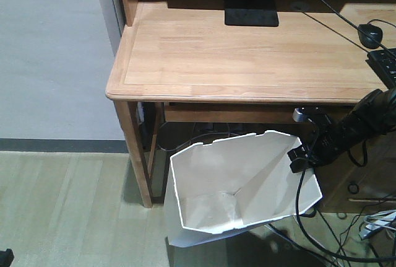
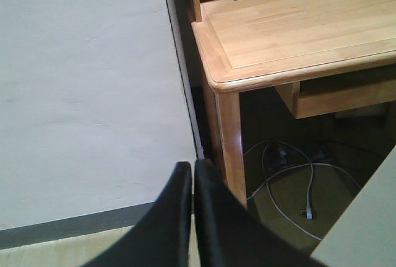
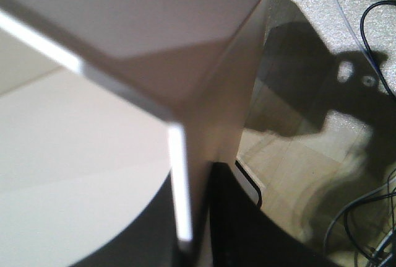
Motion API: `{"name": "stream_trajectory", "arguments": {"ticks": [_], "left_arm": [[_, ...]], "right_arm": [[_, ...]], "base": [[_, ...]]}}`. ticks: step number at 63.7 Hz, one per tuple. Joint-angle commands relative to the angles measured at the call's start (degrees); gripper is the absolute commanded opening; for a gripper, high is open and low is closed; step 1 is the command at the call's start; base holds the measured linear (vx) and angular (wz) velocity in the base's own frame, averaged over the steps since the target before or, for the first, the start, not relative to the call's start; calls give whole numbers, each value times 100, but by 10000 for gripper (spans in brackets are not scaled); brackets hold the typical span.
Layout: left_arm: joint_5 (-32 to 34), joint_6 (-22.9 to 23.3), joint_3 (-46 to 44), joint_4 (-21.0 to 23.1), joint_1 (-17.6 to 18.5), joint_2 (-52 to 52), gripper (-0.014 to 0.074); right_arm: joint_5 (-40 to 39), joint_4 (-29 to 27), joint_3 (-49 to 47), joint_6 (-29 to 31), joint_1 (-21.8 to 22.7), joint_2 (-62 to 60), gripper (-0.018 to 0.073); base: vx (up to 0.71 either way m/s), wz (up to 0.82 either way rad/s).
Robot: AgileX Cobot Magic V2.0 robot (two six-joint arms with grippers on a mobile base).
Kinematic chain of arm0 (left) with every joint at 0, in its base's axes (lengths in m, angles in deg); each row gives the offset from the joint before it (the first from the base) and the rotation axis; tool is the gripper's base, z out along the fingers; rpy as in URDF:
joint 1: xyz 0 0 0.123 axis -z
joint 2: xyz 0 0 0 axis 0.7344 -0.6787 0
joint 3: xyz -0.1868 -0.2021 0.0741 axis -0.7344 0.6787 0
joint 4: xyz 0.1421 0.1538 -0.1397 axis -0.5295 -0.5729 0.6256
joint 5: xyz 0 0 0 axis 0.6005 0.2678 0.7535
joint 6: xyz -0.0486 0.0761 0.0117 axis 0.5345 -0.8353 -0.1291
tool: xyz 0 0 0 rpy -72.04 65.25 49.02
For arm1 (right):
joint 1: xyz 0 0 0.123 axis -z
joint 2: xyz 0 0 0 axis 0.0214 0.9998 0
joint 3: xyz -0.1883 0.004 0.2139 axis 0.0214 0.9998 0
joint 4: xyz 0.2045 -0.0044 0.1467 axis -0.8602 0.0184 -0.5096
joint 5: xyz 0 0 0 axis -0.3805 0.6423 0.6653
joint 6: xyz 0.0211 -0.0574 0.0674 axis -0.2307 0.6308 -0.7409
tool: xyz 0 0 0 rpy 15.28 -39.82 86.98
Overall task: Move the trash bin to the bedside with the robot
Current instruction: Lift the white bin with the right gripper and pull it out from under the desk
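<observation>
Lowest in your right wrist view, the right gripper [image 3: 193, 242] is clamped on the trash bin [image 3: 185, 155] wall, one finger inside, one outside. Only the left wrist view shows your left gripper [image 2: 193, 174], fingers pressed together, holding nothing. In the front view's lower centre, the bin [image 1: 241, 180] stands tilted beside the desk [image 1: 247, 56] leg.

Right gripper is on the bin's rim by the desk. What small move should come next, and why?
Probably draw the bin back from the desk. The right gripper looks shut on its rim, the bin stands tilted at the desk's front edge, and no bed is in view.
</observation>
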State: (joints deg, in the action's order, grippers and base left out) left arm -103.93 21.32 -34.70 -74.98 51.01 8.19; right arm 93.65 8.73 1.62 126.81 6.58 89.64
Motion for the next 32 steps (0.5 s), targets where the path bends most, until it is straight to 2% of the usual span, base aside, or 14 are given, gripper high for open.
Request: {"name": "stream_trajectory", "arguments": {"ticks": [1,18,32], "left_arm": [[396,27,101,0,0,117,-7],[396,27,101,0,0,117,-7],[396,27,101,0,0,117,-7]], "right_arm": [[815,-582,-104,2,17,-435,-3],[815,-575,-104,2,17,-435,-3],[810,-575,-104,2,17,-435,-3]], "base": [[-1,3],[-2,10],[-6,28]]}}
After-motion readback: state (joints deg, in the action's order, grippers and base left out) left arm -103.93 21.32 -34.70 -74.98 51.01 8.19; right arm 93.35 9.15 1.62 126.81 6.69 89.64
